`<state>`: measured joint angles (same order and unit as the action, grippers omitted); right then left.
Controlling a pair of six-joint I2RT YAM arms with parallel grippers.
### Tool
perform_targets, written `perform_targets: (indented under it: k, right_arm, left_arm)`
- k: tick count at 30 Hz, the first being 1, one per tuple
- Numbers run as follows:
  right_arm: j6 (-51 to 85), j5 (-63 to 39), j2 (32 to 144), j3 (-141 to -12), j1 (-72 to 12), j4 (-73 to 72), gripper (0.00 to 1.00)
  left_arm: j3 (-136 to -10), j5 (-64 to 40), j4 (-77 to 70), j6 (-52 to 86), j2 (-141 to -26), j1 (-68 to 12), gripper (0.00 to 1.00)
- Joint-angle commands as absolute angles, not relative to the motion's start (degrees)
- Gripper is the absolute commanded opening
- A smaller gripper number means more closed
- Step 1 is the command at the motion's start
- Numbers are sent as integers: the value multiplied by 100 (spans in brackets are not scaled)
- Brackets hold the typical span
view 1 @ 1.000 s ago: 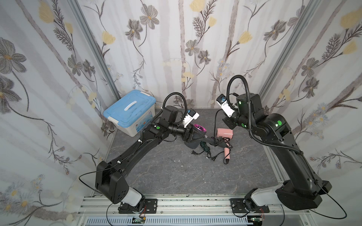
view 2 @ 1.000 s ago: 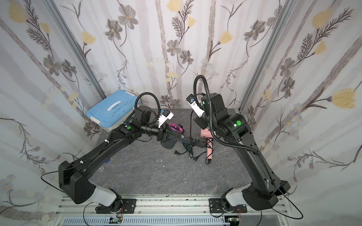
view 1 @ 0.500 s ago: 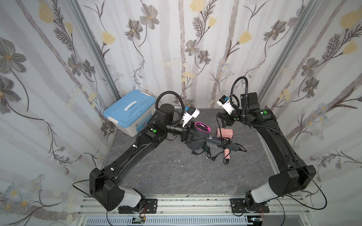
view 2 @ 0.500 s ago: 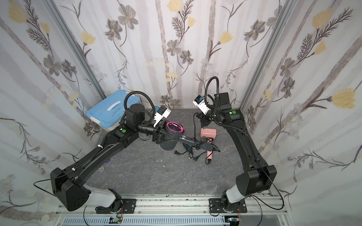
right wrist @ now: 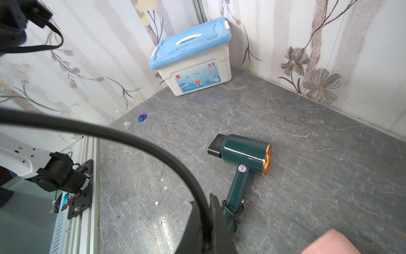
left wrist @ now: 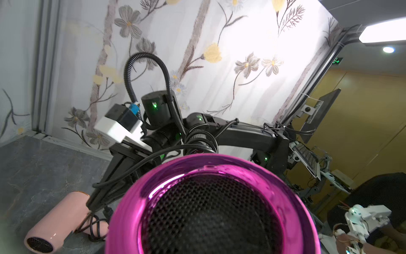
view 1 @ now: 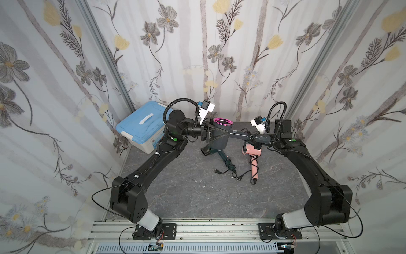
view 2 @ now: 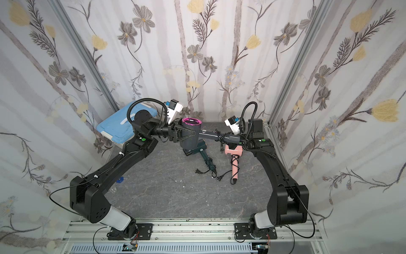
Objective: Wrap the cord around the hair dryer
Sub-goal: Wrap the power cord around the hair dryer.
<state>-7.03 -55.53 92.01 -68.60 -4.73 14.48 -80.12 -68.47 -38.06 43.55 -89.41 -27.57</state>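
In both top views the left pincer (view 1: 227,132) is clamped across the barrel of the grey hair dryer (view 1: 218,144), holding it in the air above the counter (view 1: 197,193) with its pink-rimmed back end up. The handle reaches sideways toward the right pincer (view 1: 260,141), which is closed near the handle's far end. A few dark loops of cord (view 2: 222,137) sit around the middle of that handle. Below, a green hair dryer (view 1: 223,157) and a pink hair dryer (view 1: 252,150) lie on the counter, each with cord wound on its handle and a plug trailing loose. A box with a blue lid (view 1: 140,129) stands in the far corner.

The left wrist view is mostly filled by the dryer's pink rim and black mesh. Beyond it the right arm reaches in, and strands of cord (left wrist: 131,167) run along its closed pincer. The pink dryer (left wrist: 55,222) lies below.

In the right wrist view a long stretch of cord (right wrist: 109,134) arcs free and ends at the pincer's finger (right wrist: 216,220), so the clenched right pincer seems to be pinching the cord. The green dryer (right wrist: 243,151) and the box (right wrist: 191,55) lie beyond.

I judge the wrapping under way. Some turns are on the handle, and the free length remains to be wound and its end tucked.
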Motion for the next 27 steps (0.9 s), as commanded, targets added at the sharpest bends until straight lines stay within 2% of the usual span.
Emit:
perform_targets:
  k: [1,7,10,14,18,22,27]
  right_arm:
    - [341,-5754,8956,-6416,-466,112,0]
    - [1766,-5533,8368,-5170,-532,-1514,0]
    - [2175,-5156,7929,-4670,-635,-1931,0]
    - [2285,-4350,7286,-4275,-1061,-1795,0]
    - [1888,-3423,6799,-4182,-1737,-880,0]
    - [1201,-2732,6687,-4992,-2355,667,0]
    - [178,-1801,7110,-6705,-3037,2933,0]
  left_arm:
    - [-7983,-6258,-5262,5151,-8997,-2641,0]
    - [-7664,-5585,-6132,5778,-9156,-2429,0]
    - [-7514,-5283,-6039,5689,-9150,-2387,0]
    - [-7401,-4916,-5253,5096,-9022,-2379,0]
    - [-7468,-4608,-3825,4078,-8805,-2395,0]
    - [-7810,-4487,-1966,2709,-8673,-2499,0]
    - [-8288,-4481,-25,1403,-8818,-2698,0]
